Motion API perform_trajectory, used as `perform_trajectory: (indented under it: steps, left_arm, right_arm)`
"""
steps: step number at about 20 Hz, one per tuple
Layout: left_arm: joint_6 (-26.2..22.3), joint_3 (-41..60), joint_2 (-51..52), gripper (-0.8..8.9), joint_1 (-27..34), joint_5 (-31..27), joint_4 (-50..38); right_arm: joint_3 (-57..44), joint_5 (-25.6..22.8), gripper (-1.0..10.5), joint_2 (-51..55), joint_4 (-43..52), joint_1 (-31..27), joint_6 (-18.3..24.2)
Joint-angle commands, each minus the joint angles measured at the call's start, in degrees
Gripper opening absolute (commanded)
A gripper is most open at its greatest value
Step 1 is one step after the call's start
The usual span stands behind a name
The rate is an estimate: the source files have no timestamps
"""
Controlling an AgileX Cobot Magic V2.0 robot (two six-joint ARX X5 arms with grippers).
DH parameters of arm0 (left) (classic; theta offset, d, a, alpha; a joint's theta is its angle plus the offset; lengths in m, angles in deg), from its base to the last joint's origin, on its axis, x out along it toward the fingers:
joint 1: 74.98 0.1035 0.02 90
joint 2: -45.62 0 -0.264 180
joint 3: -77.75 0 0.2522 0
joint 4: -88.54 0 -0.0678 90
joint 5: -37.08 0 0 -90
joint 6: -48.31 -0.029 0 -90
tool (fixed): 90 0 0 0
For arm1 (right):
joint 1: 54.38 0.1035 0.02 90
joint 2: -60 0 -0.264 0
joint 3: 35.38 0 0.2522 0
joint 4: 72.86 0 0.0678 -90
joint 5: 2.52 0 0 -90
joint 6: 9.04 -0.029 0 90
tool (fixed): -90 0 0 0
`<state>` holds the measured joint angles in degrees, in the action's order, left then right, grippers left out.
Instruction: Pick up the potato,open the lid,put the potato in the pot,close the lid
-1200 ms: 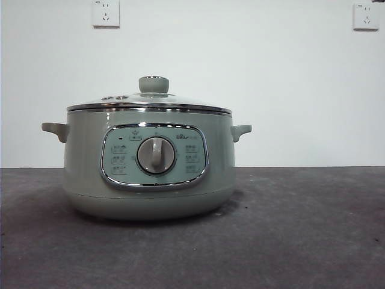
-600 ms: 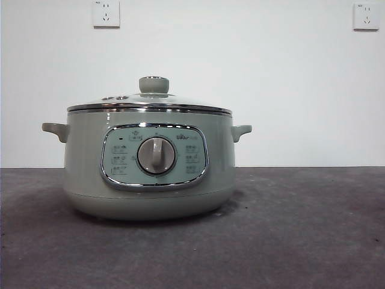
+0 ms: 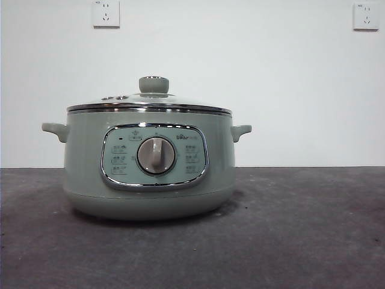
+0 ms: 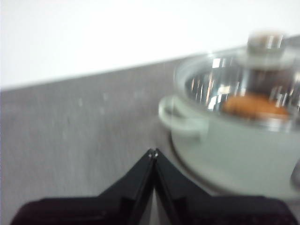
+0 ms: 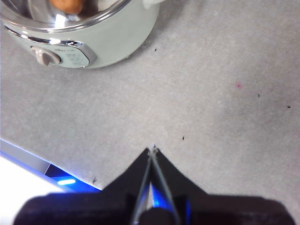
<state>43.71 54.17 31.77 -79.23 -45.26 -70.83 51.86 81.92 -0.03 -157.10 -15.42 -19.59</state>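
Observation:
The sage-green pot (image 3: 150,162) stands left of centre on the grey table in the front view, dial facing the camera. Its glass lid (image 3: 150,103) rests flat on the rim, green knob on top. Through the glass, both wrist views show the orange-brown potato (image 4: 255,106) (image 5: 67,5) lying inside the pot (image 4: 234,145) (image 5: 89,33). My left gripper (image 4: 153,152) hangs shut and empty beside a side handle of the pot (image 4: 180,119), a short way off. My right gripper (image 5: 152,150) is shut and empty above bare table, well away from the pot's panel side.
Two wall sockets (image 3: 106,13) (image 3: 366,15) sit high on the white wall behind. The table's edge (image 5: 28,157) with a blue glow below it lies close to the right gripper. Neither arm shows in the front view.

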Motion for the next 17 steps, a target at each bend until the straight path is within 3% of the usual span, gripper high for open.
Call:
perform_trajectory:
  steps: [1, 4, 9, 17]
  left_arm:
    - [3.87, 5.49, 5.01, -0.03, 0.7, -0.22, -1.64]
    - [7.52, 9.4, 10.05, -0.03, 0.96, -1.6, -0.24]
    - [7.37, 9.4, 13.64, -0.03, 1.97, -9.44, 2.82]
    - [6.73, 9.4, 12.61, -0.03, 3.93, -8.92, 2.49]
  right_arm:
    - [-0.68, -0.04, 0.0, -0.07, 0.37, 0.02, 0.07]
    - [-0.68, -0.04, 0.0, -0.07, 0.37, 0.02, 0.09]
    - [-0.68, -0.04, 0.0, -0.09, 0.42, 0.02, 0.09]
    - [-0.68, -0.04, 0.0, -0.09, 0.39, 0.02, 0.07]
